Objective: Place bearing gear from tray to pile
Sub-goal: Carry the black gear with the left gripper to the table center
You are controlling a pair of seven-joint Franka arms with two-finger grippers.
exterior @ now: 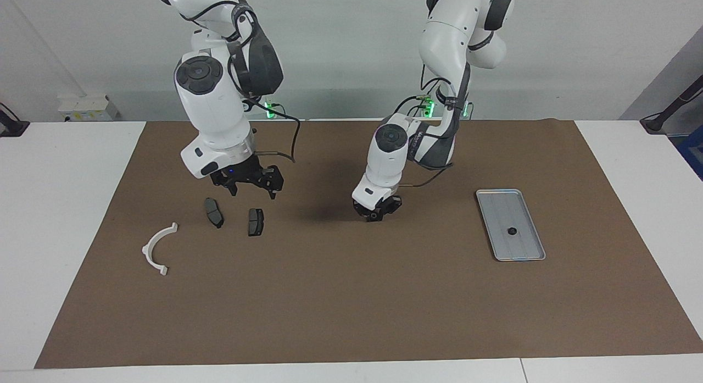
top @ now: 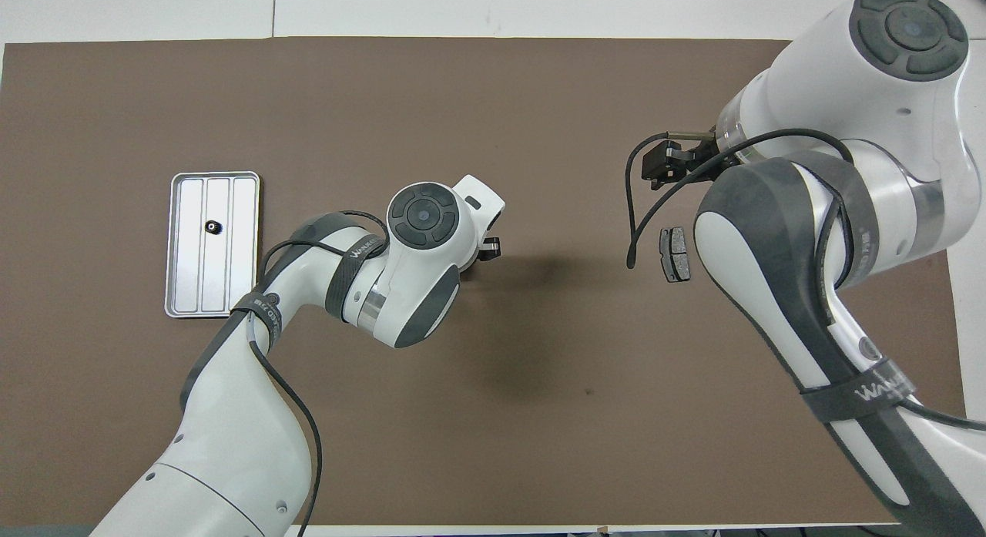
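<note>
**Gear on the tray, both claws away from it**

At the right arm's end of the brown mat (exterior: pixel 351 295) lies the pile (exterior: pixel 213 223): a white half-ring bracket (exterior: pixel 156 248) and two dark brake pads (exterior: pixel 213 212), the pads nearer to the robots than the bracket. The right gripper (exterior: pixel 252 192) hangs over the pads with its jaws spread wide and nothing in them; that arm waits.

Toward the middle of the mat, the left gripper (exterior: pixel 376 214) hangs low over bare mat, between the pile and the tray. Its jaws are drawn in close; whether anything small sits between them cannot be told.

At the left arm's end lies the silver tray (exterior: pixel 522 207). A small dark bearing gear (exterior: pixel 512 231) lies on it, near its middle, well apart from the left gripper and farther again from the pile.
</note>
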